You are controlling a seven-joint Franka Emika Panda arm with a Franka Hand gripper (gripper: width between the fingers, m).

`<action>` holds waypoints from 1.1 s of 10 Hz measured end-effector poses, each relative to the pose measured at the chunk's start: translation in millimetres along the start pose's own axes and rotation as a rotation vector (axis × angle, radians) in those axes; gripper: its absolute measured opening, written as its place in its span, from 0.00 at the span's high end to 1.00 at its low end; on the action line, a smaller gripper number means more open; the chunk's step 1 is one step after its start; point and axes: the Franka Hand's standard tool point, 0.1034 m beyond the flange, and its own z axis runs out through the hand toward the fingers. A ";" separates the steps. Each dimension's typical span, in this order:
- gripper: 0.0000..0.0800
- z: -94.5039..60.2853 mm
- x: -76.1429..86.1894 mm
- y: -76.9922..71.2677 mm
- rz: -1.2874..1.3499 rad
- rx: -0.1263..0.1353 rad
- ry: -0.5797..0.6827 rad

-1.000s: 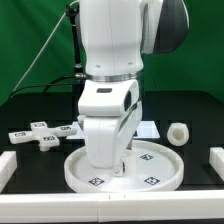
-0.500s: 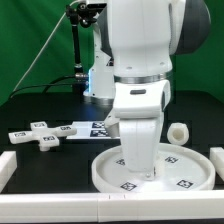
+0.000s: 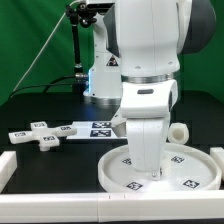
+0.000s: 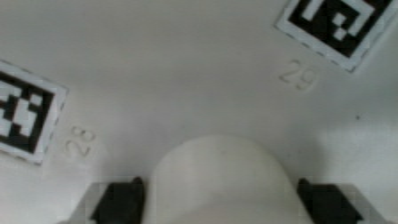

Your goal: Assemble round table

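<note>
Jaws were partly open, clamped on the central hub [image 4: 217, 178] of the round tabletop disc [image 3: 192, 166], which lay flat on the desk [image 3: 40, 110] directly beneath. The short leg [image 3: 180, 131] sat just beside the disc, to the exterior view's right of the jaws.

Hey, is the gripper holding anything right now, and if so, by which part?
Yes. The gripper is holding the round disc, with the central hub clamped between its jaws.
</note>
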 end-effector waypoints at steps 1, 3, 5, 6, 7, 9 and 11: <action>0.38 -1.6 -0.6 0.7 0.001 -0.003 0.000; 0.23 -17.8 -5.5 -1.7 0.021 -0.033 -0.002; 0.19 -35.0 -11.6 -15.4 0.120 -0.068 0.001; 0.19 -44.3 -14.5 -26.4 0.194 -0.101 0.013; 0.19 -49.0 -17.4 -40.5 0.264 -0.129 0.029; 0.19 -47.0 -7.2 -61.8 0.367 -0.110 0.027; 0.19 -45.6 -5.9 -63.8 0.385 -0.104 0.026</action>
